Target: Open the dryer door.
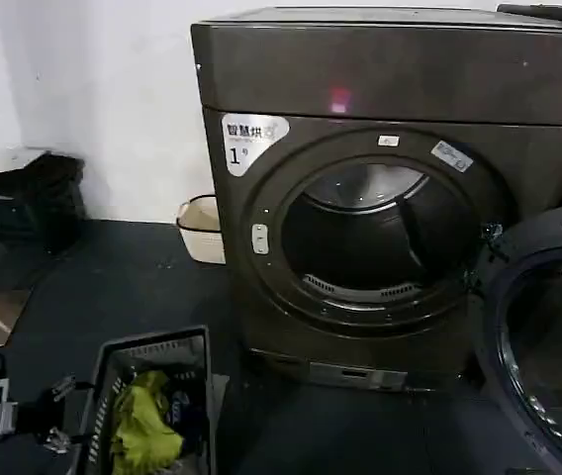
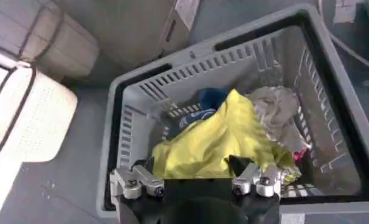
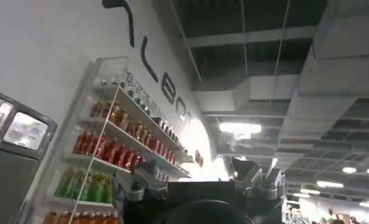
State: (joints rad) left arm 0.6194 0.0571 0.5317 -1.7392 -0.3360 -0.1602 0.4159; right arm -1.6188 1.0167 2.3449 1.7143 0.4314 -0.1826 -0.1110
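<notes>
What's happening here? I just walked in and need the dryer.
The dryer stands with its door already swung wide open to the robot's right, drum exposed. The left gripper hovers open over a grey basket of clothes on the floor. The right gripper is open too, aimed up toward the ceiling and drink shelves.

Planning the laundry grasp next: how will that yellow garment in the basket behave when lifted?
Likely floppy: the yellow garment lies crumpled in folds in the grey basket. Probably light for its bulk. It may drag the blue cloth and beige cloth touching it. The left hand hovers open above it.
</notes>
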